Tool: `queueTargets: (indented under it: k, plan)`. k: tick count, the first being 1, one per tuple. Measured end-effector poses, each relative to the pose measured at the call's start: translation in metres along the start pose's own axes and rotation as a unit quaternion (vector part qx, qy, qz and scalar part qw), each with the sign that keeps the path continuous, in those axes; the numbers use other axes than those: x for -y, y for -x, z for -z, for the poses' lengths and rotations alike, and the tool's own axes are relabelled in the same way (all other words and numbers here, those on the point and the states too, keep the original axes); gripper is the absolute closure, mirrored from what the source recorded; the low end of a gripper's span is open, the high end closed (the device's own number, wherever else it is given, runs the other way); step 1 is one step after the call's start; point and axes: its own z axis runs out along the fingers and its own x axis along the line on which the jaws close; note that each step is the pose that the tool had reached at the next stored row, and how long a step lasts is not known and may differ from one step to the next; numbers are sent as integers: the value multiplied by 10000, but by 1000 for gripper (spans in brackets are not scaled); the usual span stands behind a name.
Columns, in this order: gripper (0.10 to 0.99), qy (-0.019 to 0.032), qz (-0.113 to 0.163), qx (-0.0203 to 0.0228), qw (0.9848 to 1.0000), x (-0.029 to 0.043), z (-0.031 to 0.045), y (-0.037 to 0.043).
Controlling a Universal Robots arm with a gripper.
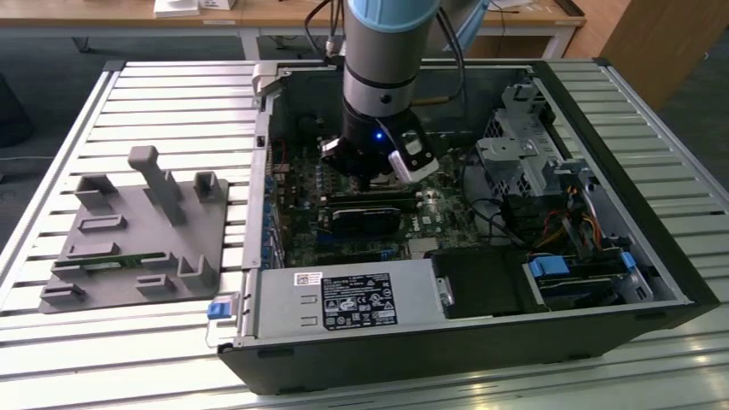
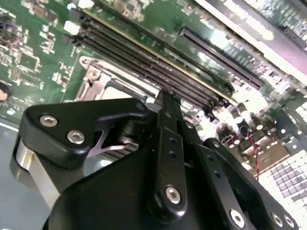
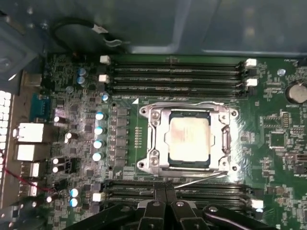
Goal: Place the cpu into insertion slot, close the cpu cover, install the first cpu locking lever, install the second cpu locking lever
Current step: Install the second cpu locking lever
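The cpu (image 3: 189, 139) sits in the insertion slot (image 3: 158, 168) with the cpu cover (image 3: 225, 139) folded down over it. One thin locking lever (image 3: 199, 179) appears unlatched. The pincer (image 3: 165, 203) hovers beside it, fingers together, empty

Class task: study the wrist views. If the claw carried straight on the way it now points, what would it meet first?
Most likely the green motherboard at the memory slots just beside the cpu cover, which lies over the cpu. The claw looks shut; depth is unclear.
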Motion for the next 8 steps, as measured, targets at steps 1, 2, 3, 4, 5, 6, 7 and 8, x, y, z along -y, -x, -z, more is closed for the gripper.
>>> queueTargets:
  k: [1,2,3,4,5,6,7,8]
  plan:
    - [980,8,0,0,10000,3,-6,-11]
    - [980,18,1,0,10000,5,-13,-25]
    - [980,31,1,1,10000,6,-21,-35]
    - [980,49,1,0,10000,7,-26,-41]
    - [980,78,2,0,10000,8,-32,-45]
    - [980,101,3,0,9999,9,-40,-46]
    - [980,117,2,1,9999,10,-50,-48]
    - [980,126,2,1,9999,11,-63,-49]
